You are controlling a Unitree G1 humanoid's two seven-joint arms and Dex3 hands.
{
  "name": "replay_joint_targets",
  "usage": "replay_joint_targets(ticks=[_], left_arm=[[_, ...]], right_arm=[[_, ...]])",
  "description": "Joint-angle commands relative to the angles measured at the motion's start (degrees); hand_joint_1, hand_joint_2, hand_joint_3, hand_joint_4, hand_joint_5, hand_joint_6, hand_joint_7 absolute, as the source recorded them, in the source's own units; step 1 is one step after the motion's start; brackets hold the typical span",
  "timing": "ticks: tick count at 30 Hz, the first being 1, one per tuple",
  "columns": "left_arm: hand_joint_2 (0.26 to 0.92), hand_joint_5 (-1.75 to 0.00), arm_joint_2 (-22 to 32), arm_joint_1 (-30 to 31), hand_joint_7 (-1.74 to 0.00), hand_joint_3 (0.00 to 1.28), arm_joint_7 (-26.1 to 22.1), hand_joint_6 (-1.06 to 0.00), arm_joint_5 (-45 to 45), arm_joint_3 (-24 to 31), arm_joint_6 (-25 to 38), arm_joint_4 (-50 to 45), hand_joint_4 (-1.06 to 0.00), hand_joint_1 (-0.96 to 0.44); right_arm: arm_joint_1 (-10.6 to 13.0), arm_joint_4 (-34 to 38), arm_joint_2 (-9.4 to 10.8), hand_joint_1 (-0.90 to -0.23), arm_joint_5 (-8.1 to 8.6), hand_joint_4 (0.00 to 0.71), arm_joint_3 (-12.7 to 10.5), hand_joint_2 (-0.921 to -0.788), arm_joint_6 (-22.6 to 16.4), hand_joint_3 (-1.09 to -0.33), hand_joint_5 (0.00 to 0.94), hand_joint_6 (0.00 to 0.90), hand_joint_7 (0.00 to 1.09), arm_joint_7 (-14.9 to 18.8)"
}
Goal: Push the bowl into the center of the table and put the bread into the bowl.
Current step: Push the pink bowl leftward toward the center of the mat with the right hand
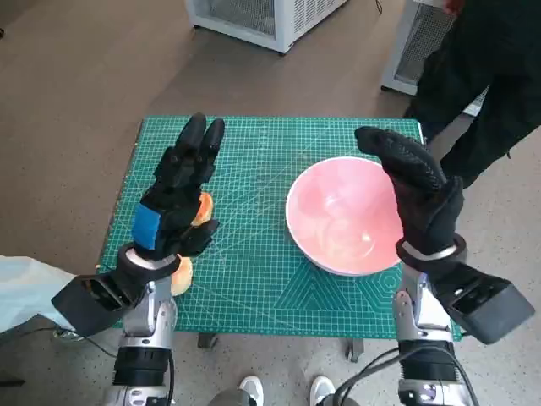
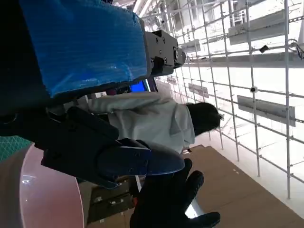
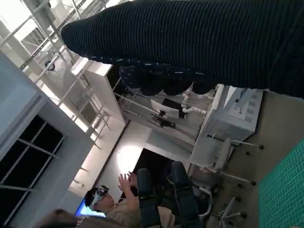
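Observation:
The pink bowl [image 1: 338,222] stands on the right half of the green mat [image 1: 254,271]; its rim also shows in the left wrist view [image 2: 33,194]. The bread shows only as orange-brown bits, one by the thumb [image 1: 204,208] and one by the wrist [image 1: 183,274]; my left hand [image 1: 180,193] hides the rest. That hand is raised over the mat's left side with fingers stretched out, holding nothing. My gloved right hand [image 1: 420,188] is raised at the bowl's right side and overlaps its rim, fingers together and empty. I cannot tell whether it touches the bowl.
A person in dark clothes [image 1: 482,76] stands at the table's far right corner. White wire-sided units [image 1: 262,17] stand on the floor beyond the table. Another person in a white top [image 2: 147,118] shows in the left wrist view. The mat's edges run close to the table's edges.

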Motion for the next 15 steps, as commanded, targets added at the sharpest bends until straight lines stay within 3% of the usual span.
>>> replay_joint_targets(ticks=[1,15], left_arm=[[0.921,0.0,0.5,-0.6,-0.03,0.31,-0.1,-0.15,0.1,0.2,-0.5,0.1,-0.07,-0.68],[0.921,0.0,0.9,-0.3,-0.03,0.31,0.2,-0.16,0.6,0.3,-0.4,-0.3,-0.07,-0.68]], right_arm=[[0.3,1.1,0.1,-0.746,-0.06,0.187,-0.1,-0.921,-0.1,-0.806,0.003,0.009,0.57,0.5],[0.1,1.3,0.1,-0.745,-0.1,0.188,-0.3,-0.921,-0.2,-0.806,0.003,0.011,0.57,0.1]])
